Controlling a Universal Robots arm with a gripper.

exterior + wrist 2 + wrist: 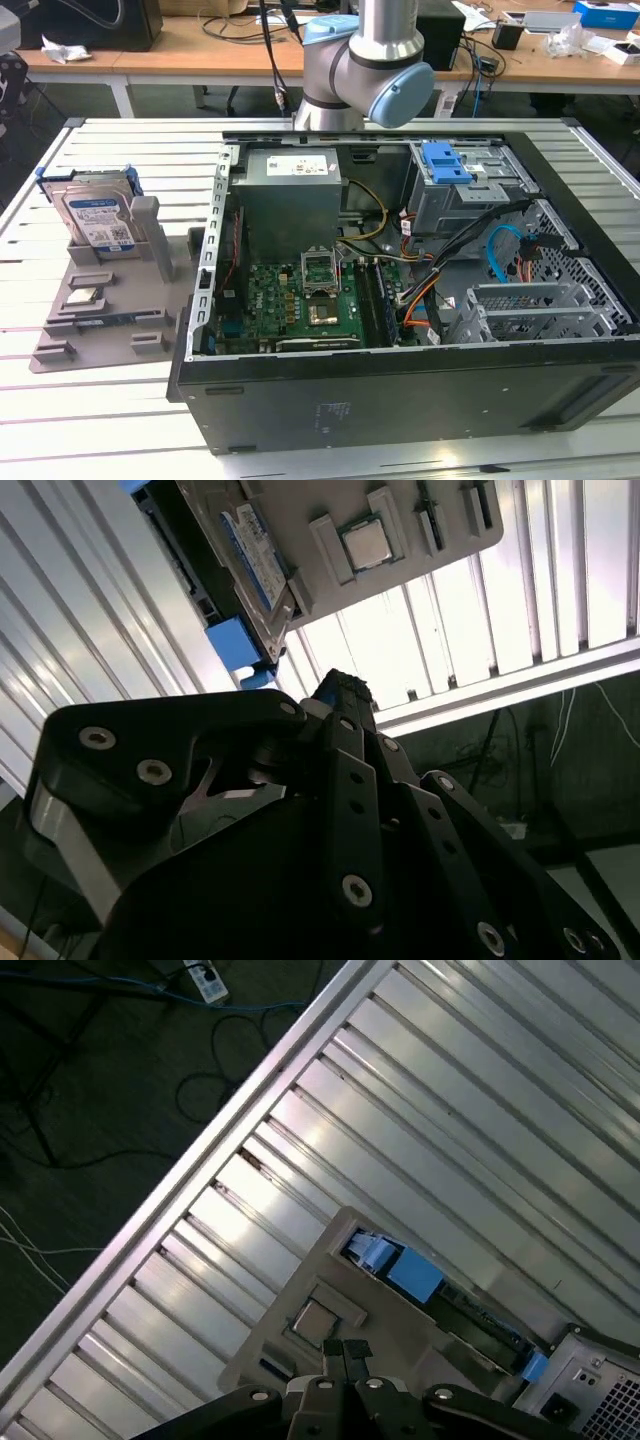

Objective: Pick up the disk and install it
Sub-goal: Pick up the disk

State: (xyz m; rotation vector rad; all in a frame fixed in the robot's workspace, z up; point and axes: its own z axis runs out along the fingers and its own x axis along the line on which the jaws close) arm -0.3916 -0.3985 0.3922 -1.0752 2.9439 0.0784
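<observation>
The disk (95, 215), a silver drive with a white-and-blue label in a blue bracket, stands upright on edge in a grey holder (100, 310) on the slatted table, at the exterior view's left. In the first wrist view my gripper (346, 1352) hangs well above the holder (270, 1360), and the disk (410, 1275) lies a little beyond the fingertips. Its fingers are shut, with nothing between them. The second wrist view looks past the black finger linkage (345, 685) at the disk (245, 550) and its blue bracket end (235, 645).
An open computer case (400, 400) lies on the table at the exterior view's right, with a drive cage and blue latch (447, 165) at its back. A small square silver chip (318, 1320) sits in the holder. The table's edge (200, 1150) drops to a floor with cables.
</observation>
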